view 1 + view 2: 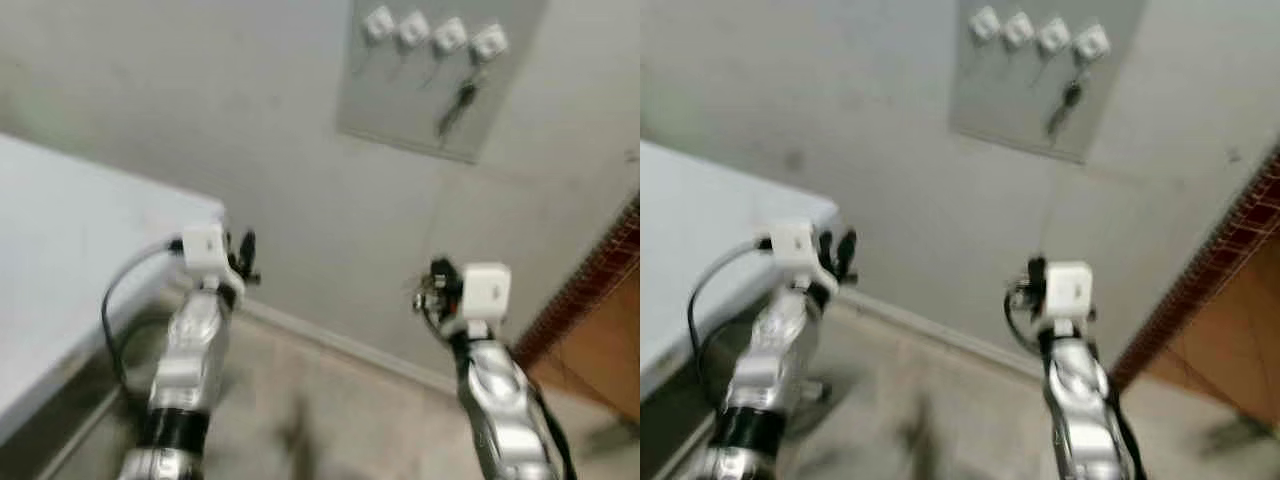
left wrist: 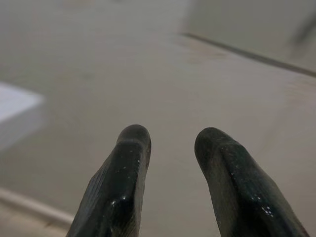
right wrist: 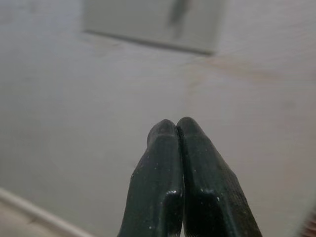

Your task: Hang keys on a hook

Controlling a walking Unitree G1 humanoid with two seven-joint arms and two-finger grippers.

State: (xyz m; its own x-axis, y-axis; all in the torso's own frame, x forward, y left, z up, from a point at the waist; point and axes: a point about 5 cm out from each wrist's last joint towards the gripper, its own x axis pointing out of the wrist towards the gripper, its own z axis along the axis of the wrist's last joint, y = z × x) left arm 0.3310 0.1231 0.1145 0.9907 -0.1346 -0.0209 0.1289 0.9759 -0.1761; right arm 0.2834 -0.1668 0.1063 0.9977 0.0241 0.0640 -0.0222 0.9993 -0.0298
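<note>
We are seeing the keys [image 1: 458, 106] hanging from a hook [image 1: 489, 42] on the panel [image 1: 400, 110], upper right of frame. We are holding the right end effector [image 3: 177, 129] clenched on nothing, the left end effector [image 2: 170, 143] released; judging clearance, retract straight.

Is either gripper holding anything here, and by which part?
Nothing. The left gripper is open and empty, the right gripper shut on nothing. The keys hang on the wall hook.

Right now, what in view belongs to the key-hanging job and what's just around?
Job:
- keys, already hanging on the board
- hooks
- hook board
- right gripper, jaws shut
- left gripper, jaws open

Around:
- white table
- orange tiles
</note>
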